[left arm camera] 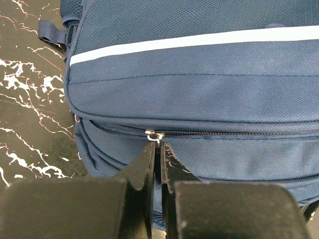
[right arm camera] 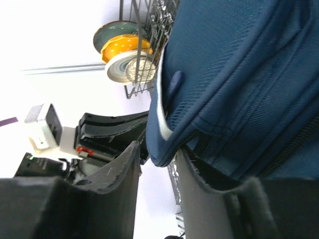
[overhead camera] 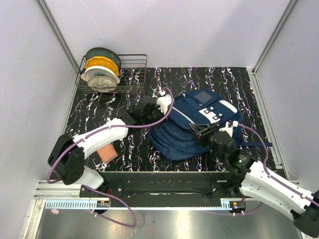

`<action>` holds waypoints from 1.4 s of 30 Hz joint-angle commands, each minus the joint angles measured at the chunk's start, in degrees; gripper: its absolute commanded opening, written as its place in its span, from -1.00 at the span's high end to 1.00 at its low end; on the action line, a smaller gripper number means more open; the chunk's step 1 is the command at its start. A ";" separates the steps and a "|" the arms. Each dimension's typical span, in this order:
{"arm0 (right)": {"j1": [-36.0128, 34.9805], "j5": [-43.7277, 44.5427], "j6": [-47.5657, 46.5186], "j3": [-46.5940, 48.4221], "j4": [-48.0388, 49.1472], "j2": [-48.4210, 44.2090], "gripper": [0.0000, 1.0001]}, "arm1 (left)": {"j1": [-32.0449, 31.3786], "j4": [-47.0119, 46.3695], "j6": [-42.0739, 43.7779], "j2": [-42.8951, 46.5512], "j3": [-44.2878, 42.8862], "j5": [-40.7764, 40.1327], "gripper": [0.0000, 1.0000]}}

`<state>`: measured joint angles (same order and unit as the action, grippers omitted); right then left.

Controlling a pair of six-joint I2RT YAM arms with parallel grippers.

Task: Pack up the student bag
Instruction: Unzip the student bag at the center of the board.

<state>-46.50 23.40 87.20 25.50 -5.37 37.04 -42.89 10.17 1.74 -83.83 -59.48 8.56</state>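
Navy student bag (overhead camera: 180,137) on marbled table (overhead camera: 234,84)

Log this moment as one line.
left gripper: jaws shut on zip pull | right gripper: jaws open astride student bag edge

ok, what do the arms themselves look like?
Left arm and right arm match: white shell links, black joints, a purple cable looping along each. Left gripper and right gripper are black, with two tapered fingers, scuffed pale at the edges. A white block sits at each wrist.
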 commanded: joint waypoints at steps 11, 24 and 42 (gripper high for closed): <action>0.80 11.93 -2.38 4.11 -5.23 -8.00 1.00 | -0.96 -2.79 1.69 4.03 1.04 1.56 1.00; 0.89 12.73 1.92 5.45 -23.99 -22.44 1.00 | 6.42 -2.70 -1.03 -3.52 -3.44 -3.19 1.00; 0.89 13.34 19.85 -0.54 -6.25 -14.72 1.00 | 8.00 -5.00 -15.35 14.48 8.05 -13.80 -0.98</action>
<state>-46.15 31.97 102.04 23.59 -22.65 19.11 -35.75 6.87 -6.79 -75.22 -54.57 4.43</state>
